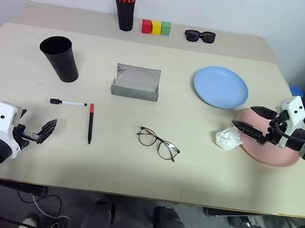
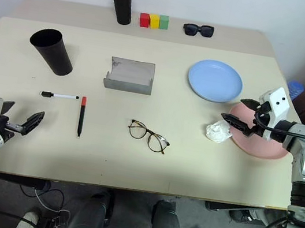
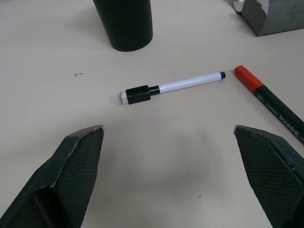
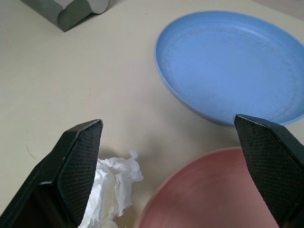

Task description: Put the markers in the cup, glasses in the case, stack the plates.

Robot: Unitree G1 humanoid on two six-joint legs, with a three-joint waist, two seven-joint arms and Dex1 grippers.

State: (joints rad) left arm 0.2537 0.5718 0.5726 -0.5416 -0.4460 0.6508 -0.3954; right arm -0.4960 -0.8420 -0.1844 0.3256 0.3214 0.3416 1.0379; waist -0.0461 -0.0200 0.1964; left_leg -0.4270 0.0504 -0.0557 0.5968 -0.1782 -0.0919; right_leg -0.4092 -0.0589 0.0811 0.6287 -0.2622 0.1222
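Note:
The white marker (image 1: 67, 103) and the black marker with a red cap (image 1: 90, 123) lie at front left, near the black cup (image 1: 60, 58). My left gripper (image 1: 33, 126) hovers open just in front of the white marker (image 3: 173, 87), nothing between its fingers. The grey case (image 1: 136, 82) stands open mid-table, with the wire-rimmed glasses (image 1: 158, 143) in front of it. On the right the blue plate (image 1: 221, 87) sits behind the pink plate (image 1: 270, 146). My right gripper (image 1: 252, 120) is open above the pink plate's (image 4: 213, 190) left rim, holding nothing.
A crumpled white tissue (image 1: 228, 138) lies against the pink plate's left side. Along the back stand a black holder of orange-capped pens (image 1: 124, 12), three coloured blocks (image 1: 156, 27) and black sunglasses (image 1: 200, 36). The pink plate is close to the table's right edge.

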